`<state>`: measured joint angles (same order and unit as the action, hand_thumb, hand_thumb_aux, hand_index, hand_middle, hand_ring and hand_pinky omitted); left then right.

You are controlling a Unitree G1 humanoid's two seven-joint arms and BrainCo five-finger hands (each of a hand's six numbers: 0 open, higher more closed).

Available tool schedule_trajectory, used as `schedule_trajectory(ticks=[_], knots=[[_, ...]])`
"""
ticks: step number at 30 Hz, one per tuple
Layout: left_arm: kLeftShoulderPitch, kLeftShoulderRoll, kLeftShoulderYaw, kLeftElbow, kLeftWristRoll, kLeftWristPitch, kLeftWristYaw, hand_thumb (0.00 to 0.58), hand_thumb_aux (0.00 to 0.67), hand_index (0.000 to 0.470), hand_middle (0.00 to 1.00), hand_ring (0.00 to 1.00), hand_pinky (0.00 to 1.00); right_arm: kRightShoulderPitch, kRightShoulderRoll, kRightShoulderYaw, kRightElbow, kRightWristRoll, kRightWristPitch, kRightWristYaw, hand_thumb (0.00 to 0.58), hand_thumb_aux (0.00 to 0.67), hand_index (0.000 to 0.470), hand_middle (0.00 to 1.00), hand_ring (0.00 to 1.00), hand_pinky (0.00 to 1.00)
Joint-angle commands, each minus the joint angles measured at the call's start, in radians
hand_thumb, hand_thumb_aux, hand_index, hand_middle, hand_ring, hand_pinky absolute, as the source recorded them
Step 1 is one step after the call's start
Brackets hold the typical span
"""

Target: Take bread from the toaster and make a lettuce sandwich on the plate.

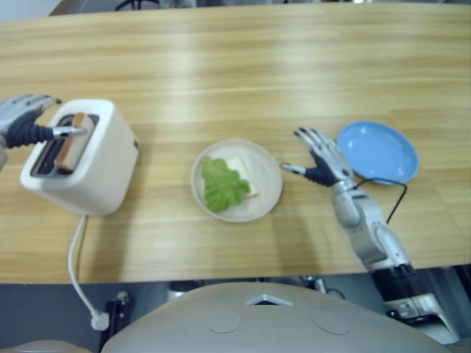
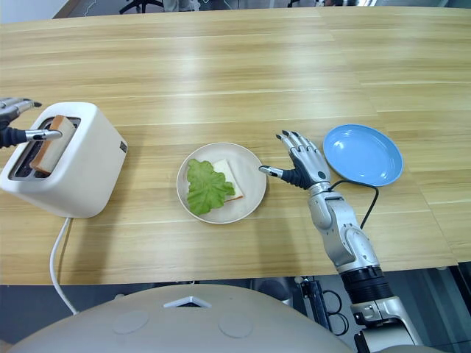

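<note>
A white toaster [image 1: 92,173] stands at the table's left with one slice of bread [image 1: 73,141] sticking up from its slot. My left hand [image 1: 22,121] is just left of the toaster, its fingers spread, and one fingertip [image 1: 70,132] hovers above the top of that slice. In the middle sits a cream plate [image 1: 272,184] holding a second bread slice [image 1: 241,169] with a green lettuce leaf [image 1: 222,185] lying over most of it. My right hand [image 1: 324,160] hovers open just right of the plate, fingers stretched and holding nothing.
An empty blue plate [image 1: 377,152] lies right of my right hand. A thin black cable [image 1: 394,197] loops beside my right forearm. The toaster's white cord [image 1: 73,257] runs over the table's front edge. The far half of the wooden table [image 1: 235,66] is bare.
</note>
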<state>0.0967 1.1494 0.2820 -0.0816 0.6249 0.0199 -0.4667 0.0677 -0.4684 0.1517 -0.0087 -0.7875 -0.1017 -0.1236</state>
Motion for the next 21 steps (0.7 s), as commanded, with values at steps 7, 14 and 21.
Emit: schedule_trajectory(ticks=[7,14,21], knots=[[0.038,-0.006,-0.020,-0.017,-0.004,0.005,-0.058,0.000,0.000,0.000,0.00,0.00,0.00,-0.005,-0.006,0.003,0.018,0.010,0.002,-0.013,0.000,0.000,0.000,0.00,0.00,0.00],[0.061,-0.008,-0.003,-0.031,-0.001,0.003,-0.053,0.503,0.426,0.292,0.00,0.00,0.00,0.000,-0.011,0.003,0.020,0.012,0.001,-0.012,0.000,0.000,0.000,0.00,0.00,0.00],[0.025,-0.023,0.028,-0.065,-0.011,-0.022,0.018,0.580,0.670,0.460,0.67,0.67,0.67,-0.002,-0.011,0.008,0.029,0.010,0.001,-0.012,0.000,0.000,0.000,0.00,0.00,0.00]])
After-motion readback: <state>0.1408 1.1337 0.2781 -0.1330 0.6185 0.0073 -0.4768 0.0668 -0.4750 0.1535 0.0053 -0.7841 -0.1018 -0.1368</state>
